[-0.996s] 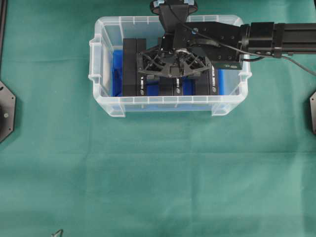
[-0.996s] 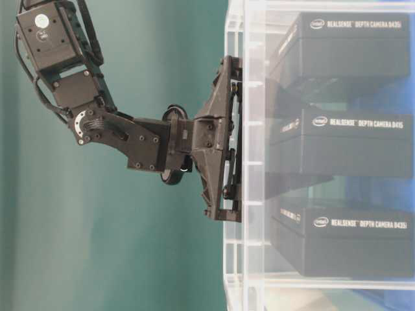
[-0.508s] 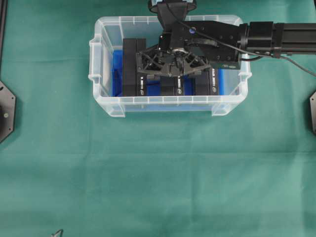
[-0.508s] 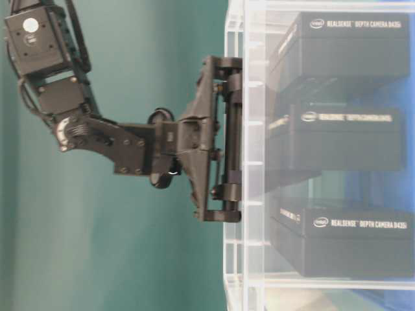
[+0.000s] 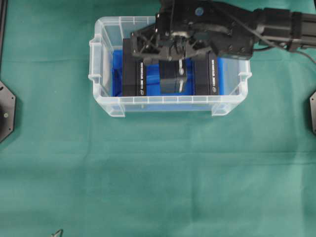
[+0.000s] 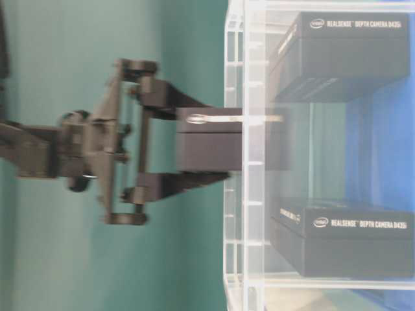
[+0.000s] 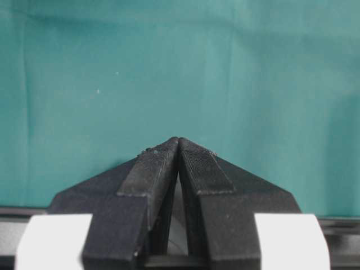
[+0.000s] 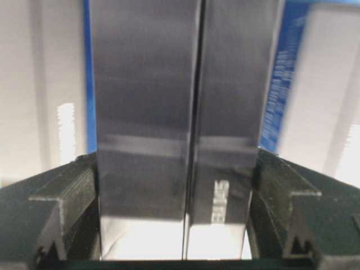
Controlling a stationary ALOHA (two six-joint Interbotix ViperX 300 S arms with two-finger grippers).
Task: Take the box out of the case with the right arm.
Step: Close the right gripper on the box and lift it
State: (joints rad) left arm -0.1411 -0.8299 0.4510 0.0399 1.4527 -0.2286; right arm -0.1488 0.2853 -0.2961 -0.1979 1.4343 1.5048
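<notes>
Overhead: we see the case (image 5: 106, 106) at 12 o'clock on the green worktop (image 5: 158, 173), blue lining showing inside. The right arm (image 5: 276, 27) comes in from 3 o'clock; its right hand (image 5: 170, 52) sits over the case's far half w/ the lattice fingers (image 5: 143, 47) spread wide. Below it the box (image 5: 173, 79), black, hangs mid-case. Two other black boxes stay inside: the left box (image 5: 134, 74) twd 9 o'clock, the right box (image 5: 206, 74) twd 3 o'clock, blue gaps either side of the held one.

Table-level view (turned sideways, case rim facing 9 o'clock): right hand (image 6: 185, 149) is clamped on the box (image 6: 207, 142), one finger on each side. Box is partway out, approx half past the clear rim (image 6: 235, 194), rest inside behind the wall. The left box (image 6: 343, 240) lies at 5 o'clock and the right box (image 6: 343, 55) at 1 o'clock, both deep in the case. Hand is blurred.

Left wrist cam: left hand (image 7: 179, 145) w/ tips pressed together, holding nothing, green worktop (image 7: 180, 67) beyond.

Right wrist cam: box (image 8: 180, 112) fills centre frame, glossy, gripped betw. the two fingers (image 8: 67, 197) at 7 and 5 o'clock; pale case wall and blue lining (image 8: 281, 84) blurred behind.
</notes>
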